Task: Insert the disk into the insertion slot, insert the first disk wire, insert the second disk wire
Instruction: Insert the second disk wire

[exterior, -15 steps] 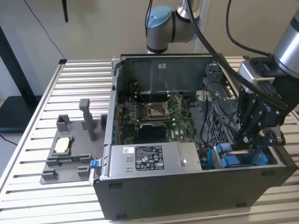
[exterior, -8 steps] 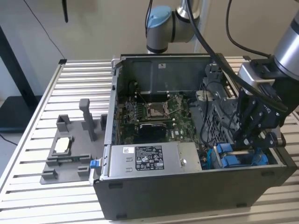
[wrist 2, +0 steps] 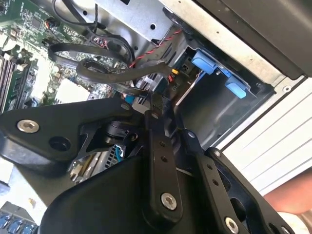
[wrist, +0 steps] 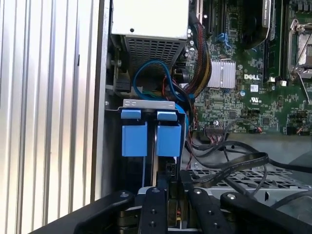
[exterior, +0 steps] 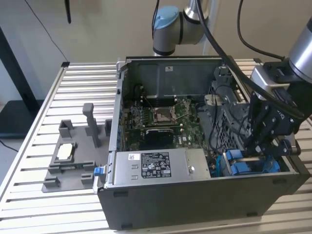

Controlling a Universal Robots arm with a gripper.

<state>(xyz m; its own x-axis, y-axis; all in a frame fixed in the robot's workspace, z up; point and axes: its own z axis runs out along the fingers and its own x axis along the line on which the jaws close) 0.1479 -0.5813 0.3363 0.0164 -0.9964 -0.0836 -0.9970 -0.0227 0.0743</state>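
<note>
The disk sits in its slot at the case's front corner, on the exterior view's right. Only its blue carrier (exterior: 239, 165) (wrist: 134, 139) (wrist 2: 207, 63) shows, as two blue tabs side by side. My gripper (exterior: 249, 152) (wrist: 174, 179) (wrist 2: 163, 111) reaches down into the case right beside those tabs. Its fingers stand close together on the end of a flat black disk wire (wrist: 229, 163) (wrist 2: 105, 73), which loops back over the drive cage. The connector itself is mostly hidden between the fingers.
The open computer case (exterior: 195, 195) lies on a slatted metal table (exterior: 48, 97). Inside are the motherboard (exterior: 156, 119), a silver power-supply box (exterior: 156, 165), a perforated drive cage (exterior: 229, 122) and loose cable bundles (wrist: 195, 73). A grey fixture (exterior: 73, 156) stands on the exterior view's left.
</note>
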